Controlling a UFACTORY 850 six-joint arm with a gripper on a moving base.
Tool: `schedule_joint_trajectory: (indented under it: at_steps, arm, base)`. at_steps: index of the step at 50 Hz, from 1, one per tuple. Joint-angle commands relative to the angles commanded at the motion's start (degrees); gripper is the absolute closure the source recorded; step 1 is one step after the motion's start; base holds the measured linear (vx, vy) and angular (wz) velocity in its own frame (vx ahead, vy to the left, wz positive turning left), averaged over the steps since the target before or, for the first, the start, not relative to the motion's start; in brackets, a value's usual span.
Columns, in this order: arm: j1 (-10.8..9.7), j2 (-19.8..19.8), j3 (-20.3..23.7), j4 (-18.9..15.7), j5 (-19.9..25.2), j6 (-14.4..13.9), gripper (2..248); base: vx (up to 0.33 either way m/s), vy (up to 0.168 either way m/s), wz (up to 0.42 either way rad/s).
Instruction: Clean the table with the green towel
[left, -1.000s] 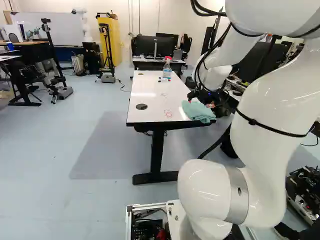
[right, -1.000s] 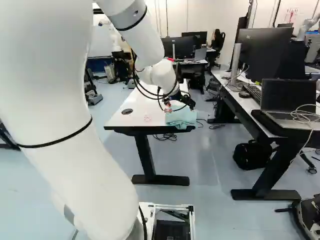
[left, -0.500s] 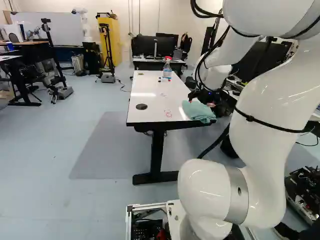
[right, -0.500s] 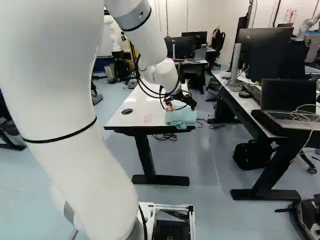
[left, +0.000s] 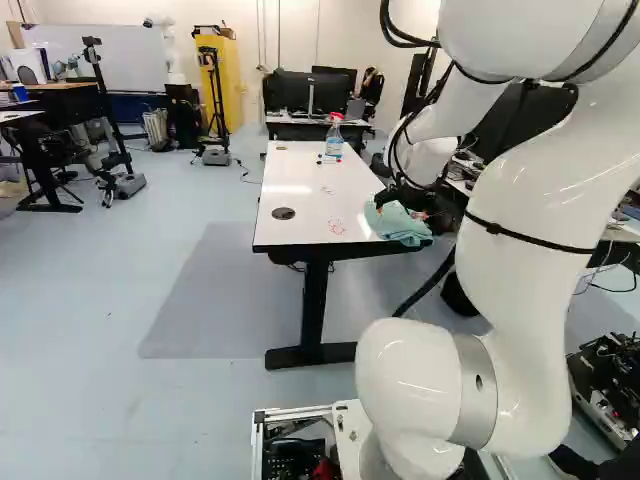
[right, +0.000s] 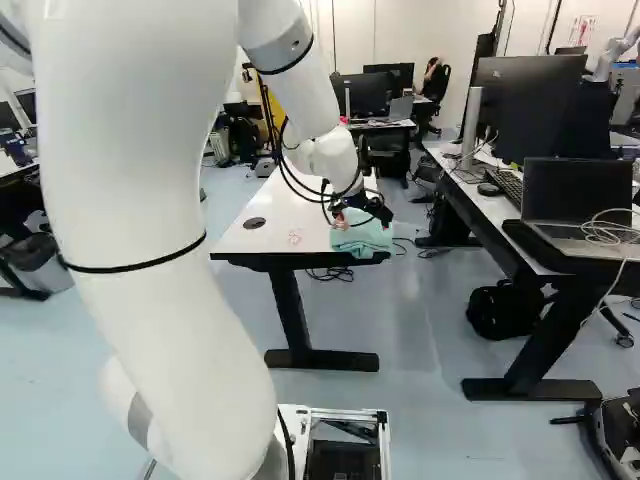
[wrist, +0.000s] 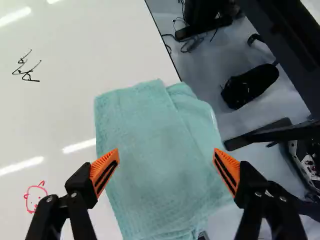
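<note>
In the right base view the gripper (right: 360, 208) is over the green towel (right: 364, 238), at the near right corner of the white table (right: 262, 238). The wrist view shows the gripper (wrist: 166, 157) open, its orange-padded fingers (wrist: 105, 170) on either side of the folded towel (wrist: 150, 145), with no grip on it. Whether the fingertips touch the cloth I cannot tell. A red drawing (wrist: 35, 198) and a black scribble (wrist: 26, 70) mark the tabletop beside the towel.
A clear bottle (left: 334, 138) stands toward the table's far end, small items (left: 328, 158) near it. A round dark grommet (left: 284, 213) sits in the tabletop. Right of the table, another desk (right: 500, 205) carries monitors and a laptop (right: 578, 195).
The arm's upper links have swung left in the left base view and right in the right one. The gripper has shifted slightly over the towel. The towel and base look unmoved.
</note>
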Motion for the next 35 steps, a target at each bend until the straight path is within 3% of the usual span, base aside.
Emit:
schedule_joint_trajectory:
  at_steps: [21, 22, 26, 27, 32, 33, 35]
  arm:
    - [0.0, -0.9, -0.2, 0.0, 0.0, 0.0, 3]
    - [0.0, -0.9, -0.2, 0.0, 0.0, 0.0, 32]
    - [0.0, -0.9, -0.2, 0.0, 0.0, 0.0, 32]
    - [0.0, -0.9, -0.2, 0.0, 0.0, 0.0, 71]
    - [0.0, -0.9, -0.2, 0.0, 0.0, 0.0, 71]
    - [0.0, -0.9, -0.2, 0.0, 0.0, 0.0, 106]
    - [0.0, -0.9, -0.2, 0.0, 0.0, 0.0, 106]
  base:
    - [0.000, 0.000, 0.000]
    - [0.000, 0.000, 0.000]
    - [0.000, 0.000, 0.000]
    - [0.000, 0.000, 0.000]
    - [0.000, 0.000, 0.000]
    - [0.000, 0.000, 0.000]
    - [0.000, 0.000, 0.000]
